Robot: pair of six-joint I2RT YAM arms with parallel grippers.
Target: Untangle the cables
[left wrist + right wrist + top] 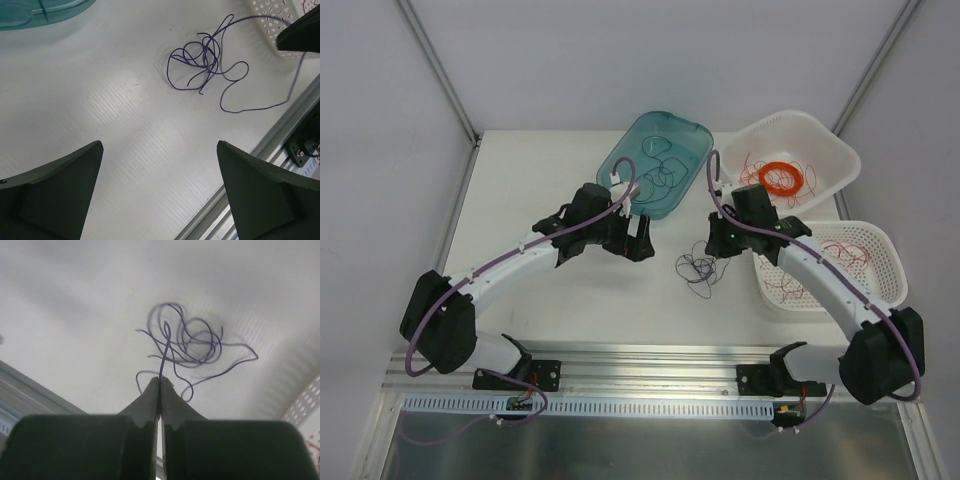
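R gripper [160, 382] pinched shut on one strand of dark cable tangle [187, 340], rest of tangle lying loose on table [570, 300] btwn arms, near white basket [860, 226], L gripper [157, 150] jaws wide, holding nothing, over bare table, teal tray [690, 135] beyond it

Overhead and wrist views sharing cables [700, 267]

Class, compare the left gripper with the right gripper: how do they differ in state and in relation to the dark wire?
The left gripper stands wide open; the right gripper is pressed shut. The left gripper holds nothing; the right gripper pinches one strand of the dark wire tangle. The left gripper faces bare table, with the tangle off to one side; the right gripper looks straight at it. Both are dark and two-fingered.
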